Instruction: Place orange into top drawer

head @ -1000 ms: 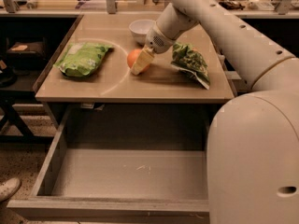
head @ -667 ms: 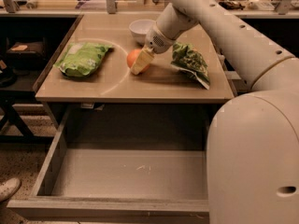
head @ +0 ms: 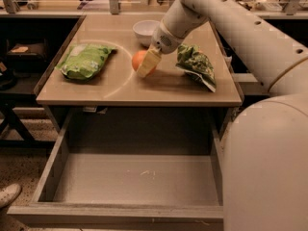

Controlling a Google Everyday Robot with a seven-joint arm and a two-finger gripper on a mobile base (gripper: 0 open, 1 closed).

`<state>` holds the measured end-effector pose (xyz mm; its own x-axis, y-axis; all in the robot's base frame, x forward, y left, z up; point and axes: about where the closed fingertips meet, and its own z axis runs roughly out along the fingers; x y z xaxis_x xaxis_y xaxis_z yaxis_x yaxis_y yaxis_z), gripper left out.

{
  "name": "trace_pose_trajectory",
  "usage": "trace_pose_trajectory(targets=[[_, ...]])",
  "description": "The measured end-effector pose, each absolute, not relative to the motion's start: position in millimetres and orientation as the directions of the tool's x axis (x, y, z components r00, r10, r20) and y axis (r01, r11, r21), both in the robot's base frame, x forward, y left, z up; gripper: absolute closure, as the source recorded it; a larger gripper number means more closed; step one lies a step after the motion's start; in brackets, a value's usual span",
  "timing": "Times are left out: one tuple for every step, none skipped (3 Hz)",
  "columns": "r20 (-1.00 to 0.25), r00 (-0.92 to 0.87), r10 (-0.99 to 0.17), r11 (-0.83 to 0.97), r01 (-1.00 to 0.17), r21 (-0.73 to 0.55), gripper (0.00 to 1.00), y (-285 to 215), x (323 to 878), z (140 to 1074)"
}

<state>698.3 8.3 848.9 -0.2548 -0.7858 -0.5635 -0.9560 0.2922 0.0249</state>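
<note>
Centrally, toward the top of the frame, the small round orange fruit (head: 137, 59) sits on the tan wooden surface (head: 159, 88). The gripper (head: 146, 65) is against its right side; whether the jaws pinch it cannot be told. Below, the wide grey top drawer (head: 134, 179) stands pulled open.

The desk (head: 120, 93) is carrying a white bowl (head: 144, 30) at 12 o'clock, the orange (head: 137, 59) near centre, and green snack bags at 9 o'clock (head: 85, 60) and 3 o'clock (head: 195, 64). The gripper (head: 144, 66) is sitting at the orange, seemingly touching it.
</note>
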Motion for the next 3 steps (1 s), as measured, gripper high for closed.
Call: trace_pose_trajectory(targets=[[-0.538,-0.252,-0.804,0.294,-0.956,0.007,1.0,-6.5,661.0,865.7],[-0.52,-0.259,-0.814,0.3,-0.954,0.006,1.0,-17.1,612.2,871.4],[-0.521,-0.259,-0.813,0.3,-0.954,0.006,1.0,-17.0,612.3,871.5]])
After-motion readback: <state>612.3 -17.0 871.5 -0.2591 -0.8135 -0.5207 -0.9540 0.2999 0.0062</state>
